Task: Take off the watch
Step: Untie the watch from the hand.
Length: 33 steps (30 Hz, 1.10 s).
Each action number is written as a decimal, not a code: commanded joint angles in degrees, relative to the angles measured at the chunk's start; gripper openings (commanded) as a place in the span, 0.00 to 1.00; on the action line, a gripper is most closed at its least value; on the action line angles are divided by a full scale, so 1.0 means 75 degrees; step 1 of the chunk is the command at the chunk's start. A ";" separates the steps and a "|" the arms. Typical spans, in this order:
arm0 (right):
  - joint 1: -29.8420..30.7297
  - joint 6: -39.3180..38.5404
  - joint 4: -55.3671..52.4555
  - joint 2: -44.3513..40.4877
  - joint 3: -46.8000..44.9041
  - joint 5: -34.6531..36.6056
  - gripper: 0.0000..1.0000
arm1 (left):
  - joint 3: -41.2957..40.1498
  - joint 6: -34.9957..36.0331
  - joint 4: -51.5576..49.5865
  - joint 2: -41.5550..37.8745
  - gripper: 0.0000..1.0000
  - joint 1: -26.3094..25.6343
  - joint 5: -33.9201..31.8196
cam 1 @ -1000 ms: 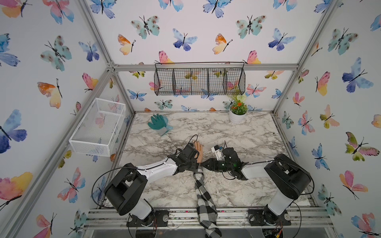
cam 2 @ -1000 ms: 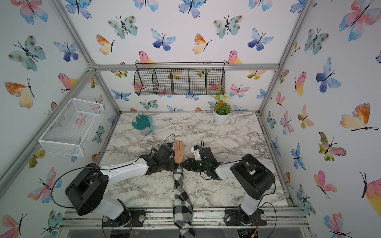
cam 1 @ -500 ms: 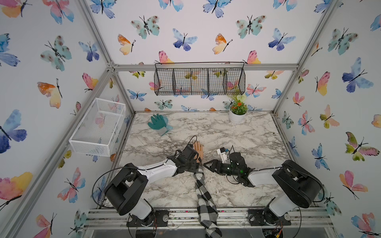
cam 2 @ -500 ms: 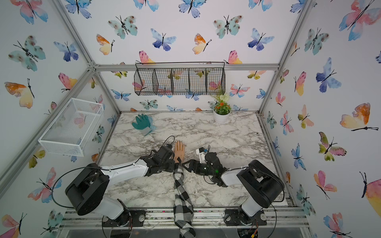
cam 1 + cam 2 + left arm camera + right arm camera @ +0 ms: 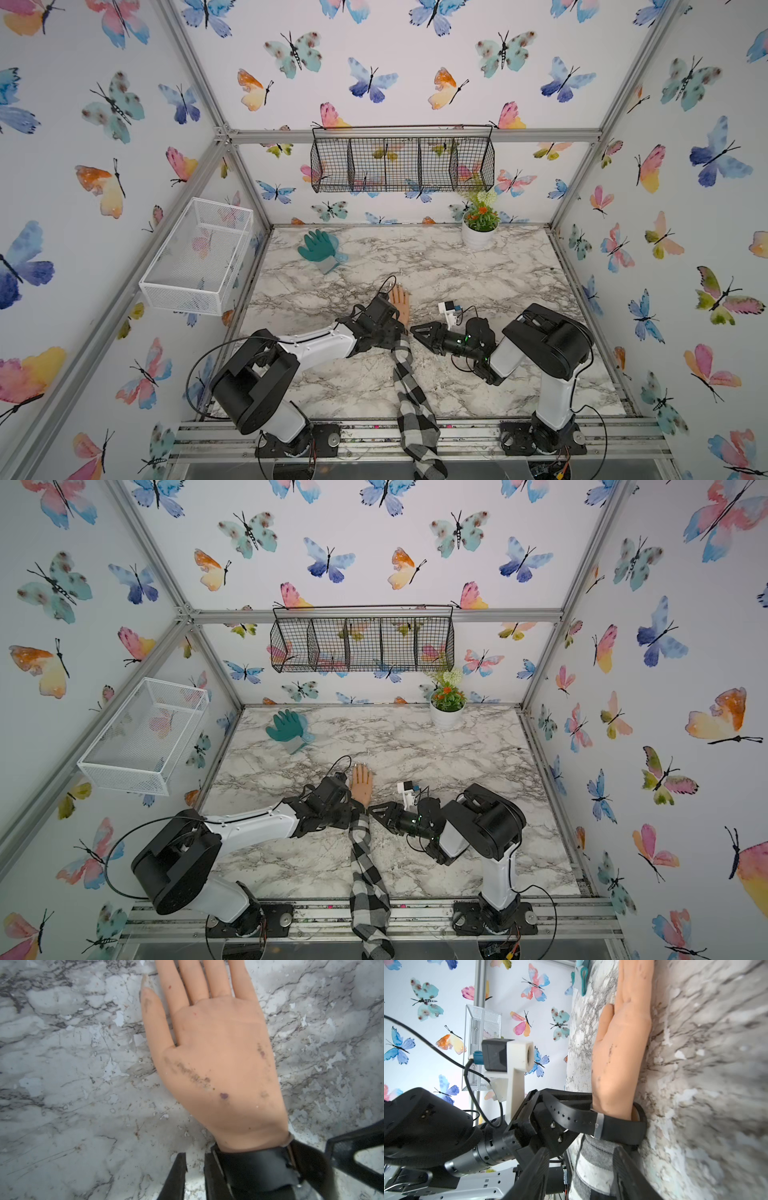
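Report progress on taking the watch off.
Done: the strap tail is pulled free. In hand: nothing; that tail curls loose by the left gripper. Left: the watch still circles the mannequin hand's wrist through its silver buckle; the right gripper hangs open by the sleeve.

We see a black watch (image 5: pixel 618 1128) with a silver keeper, a peach mannequin hand (image 5: pixel 220 1059) with dark smudges, a black-and-white check sleeve (image 5: pixel 409 399), a grey-veined white marble counter (image 5: pixel 498 274), a teal glove (image 5: pixel 319 246) and white walls (image 5: pixel 399 50) with pastel butterflies.
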 commanded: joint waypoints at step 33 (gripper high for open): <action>-0.0007 0.0202 -0.0128 0.0634 0.1068 -0.0597 0.45 | -0.0125 -0.0078 0.0349 0.0148 0.20 0.0009 0.0110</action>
